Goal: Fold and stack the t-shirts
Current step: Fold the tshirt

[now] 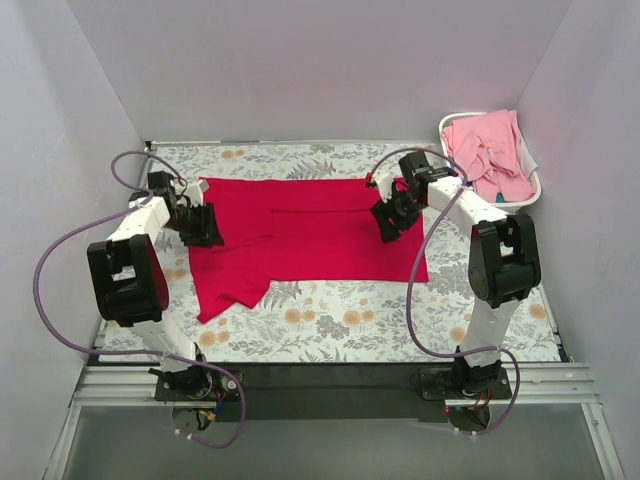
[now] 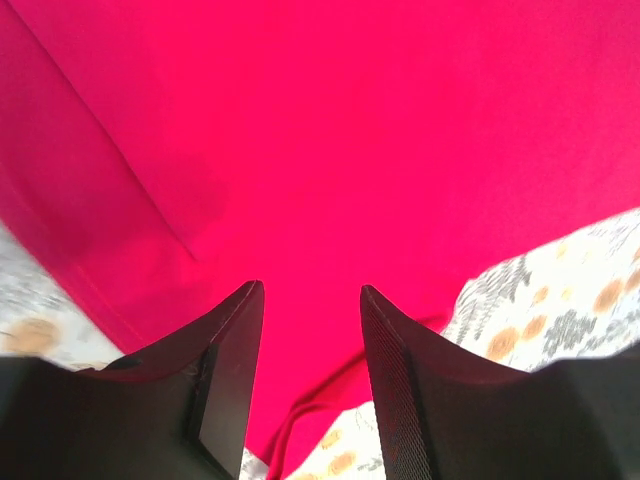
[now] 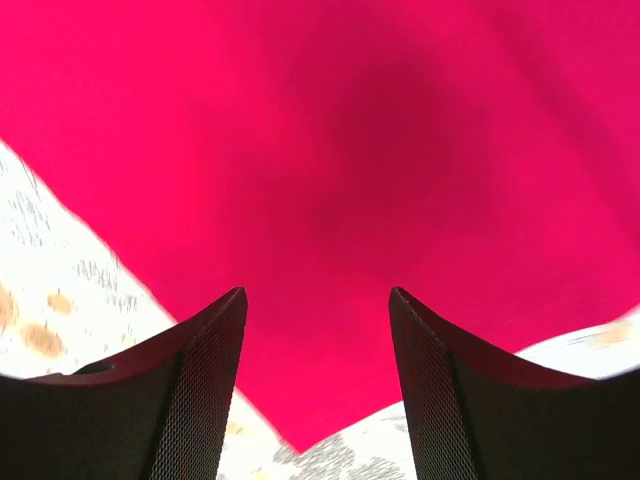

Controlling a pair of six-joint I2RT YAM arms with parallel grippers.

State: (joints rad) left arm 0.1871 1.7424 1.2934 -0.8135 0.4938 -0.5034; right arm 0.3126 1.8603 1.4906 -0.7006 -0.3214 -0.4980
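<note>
The crimson red t-shirt (image 1: 310,235) is lying spread across the middle of the flower-patterned table (image 1: 350,325), its long side running left to right, with one loose part trailing toward the near edge at its left end. Creases are showing along its far half, and its left part is lying doubled over itself. The left gripper (image 2: 312,290) is hovering over the shirt's left edge; in its wrist view the two black fingers are standing apart, with red cloth showing below the gap and nothing clamped between them. The right gripper (image 3: 318,292) is hanging over the shirt's right part, just inside the right edge; its fingers are likewise standing apart, wider than the left pair, and are gripping nothing, with a corner of the cloth and the printed tabletop showing below them. At the far right corner, well apart from the red shirt, the pale pink t-shirts (image 1: 490,155) are lying crumpled in a heap inside the white laundry basket (image 1: 447,127).
</note>
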